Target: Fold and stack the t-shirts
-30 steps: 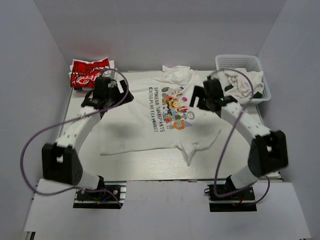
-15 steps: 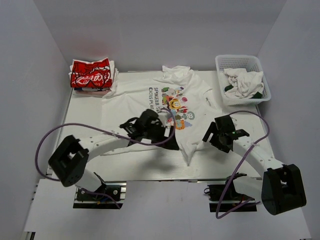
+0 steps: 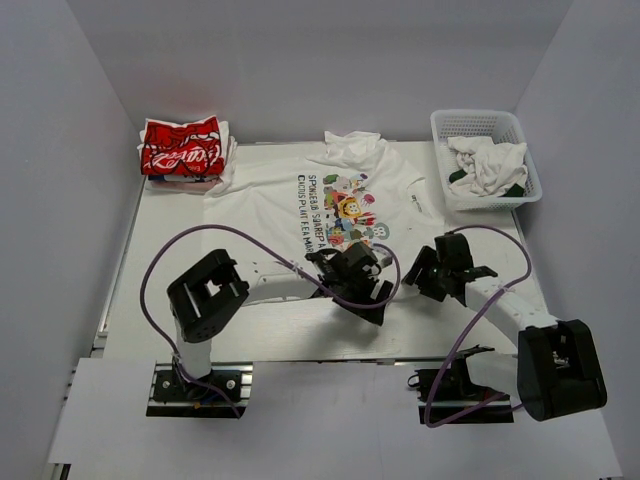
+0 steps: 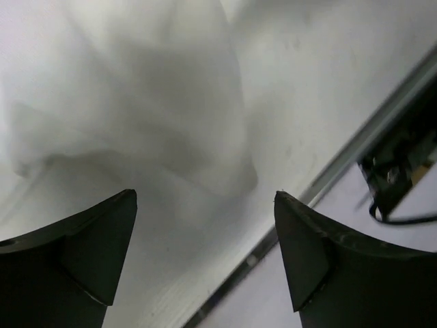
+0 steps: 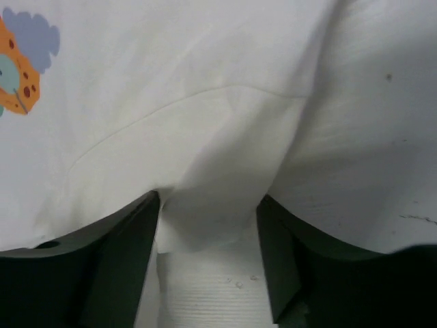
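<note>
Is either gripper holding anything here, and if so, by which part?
Nothing is held yet. The left gripper hangs open over a fold of the white t-shirt. The right gripper straddles the shirt's edge with its jaws apart, not clamped.

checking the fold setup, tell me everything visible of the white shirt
The white shirt is soft cloth, spread front up on the table, collar bunched at the far edge. A colourful cartoon print and dark lettering sit mid-chest. Its near side is rumpled, with a flap under the open left gripper; the right gripper straddles a fold at its edge.
</note>
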Tool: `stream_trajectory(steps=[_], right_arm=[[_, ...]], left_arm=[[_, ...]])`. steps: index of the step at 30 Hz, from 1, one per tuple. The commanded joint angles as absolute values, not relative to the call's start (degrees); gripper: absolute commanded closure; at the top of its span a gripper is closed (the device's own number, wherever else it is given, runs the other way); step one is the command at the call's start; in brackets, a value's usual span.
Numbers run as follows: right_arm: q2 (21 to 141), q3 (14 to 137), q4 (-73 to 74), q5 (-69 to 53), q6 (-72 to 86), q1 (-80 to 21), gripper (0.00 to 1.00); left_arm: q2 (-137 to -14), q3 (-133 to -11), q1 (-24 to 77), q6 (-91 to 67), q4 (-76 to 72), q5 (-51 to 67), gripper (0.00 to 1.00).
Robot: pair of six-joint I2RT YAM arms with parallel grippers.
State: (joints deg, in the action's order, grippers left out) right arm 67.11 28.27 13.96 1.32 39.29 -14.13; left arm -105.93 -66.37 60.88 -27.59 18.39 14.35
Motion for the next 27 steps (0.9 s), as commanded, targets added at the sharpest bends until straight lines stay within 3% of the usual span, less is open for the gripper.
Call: stream_trajectory(steps=[1, 3, 4, 7, 8, 9, 10, 11, 14, 20, 23, 27], right_arm=[[68.6, 27.3, 9.1, -5.0, 37.8, -13.6, 0.39], [69.7, 27.7, 9.2, -5.4, 37.4, -13.6, 0.54], [70.0, 27.8, 9.1, -5.5, 37.2, -13.4, 0.60], [70.4, 28.0, 8.7, -6.4, 37.3, -13.2, 0.78], [70.2, 28.4, 9.0, -6.5, 36.8, -13.3, 0.84], [69.9, 28.6, 9.6, -6.1, 36.7, -13.2, 1.00], [69.4, 29.0, 10.3, -5.6, 36.7, -13.2, 1.00], [68.7, 29.3, 11.8, -5.3, 36.2, -13.1, 1.00], [65.7, 31.7, 16.4, -3.1, 34.0, -12.9, 1.00], [60.9, 37.6, 23.1, -2.2, 31.1, -12.8, 1.00], [63.8, 43.1, 23.3, -2.5, 30.5, -12.9, 1.00], [73.8, 51.0, 22.0, -2.6, 30.5, -12.8, 1.00]], left_arm=[[-108.5, -70.4, 60.9, -29.6, 17.9, 7.8, 0.11], [-110.9, -72.3, 60.9, -30.3, 16.7, 9.0, 0.21], [-111.6, -72.3, 60.9, -30.3, 16.2, 9.0, 0.21], [-113.4, -74.2, 60.9, -30.3, 16.2, 10.2, 0.42], [-113.4, -74.8, 60.9, -30.3, 16.8, 10.2, 0.62], [-113.4, -74.8, 60.9, -30.3, 16.8, 10.2, 0.77], [-113.4, -74.2, 60.9, -30.3, 17.3, 10.8, 0.92], [-110.8, -73.2, 60.9, -30.3, 16.3, 11.3, 1.00], [-105.6, -66.9, 59.7, -31.4, 12.1, 13.9, 1.00], [-95.5, -66.3, 58.5, -30.8, 12.8, 11.8, 1.00], [-97.0, -69.4, 55.2, -32.0, 15.2, 8.8, 1.00], [-103.2, -73.5, 46.2, -34.1, 15.7, 14.4, 1.00]])
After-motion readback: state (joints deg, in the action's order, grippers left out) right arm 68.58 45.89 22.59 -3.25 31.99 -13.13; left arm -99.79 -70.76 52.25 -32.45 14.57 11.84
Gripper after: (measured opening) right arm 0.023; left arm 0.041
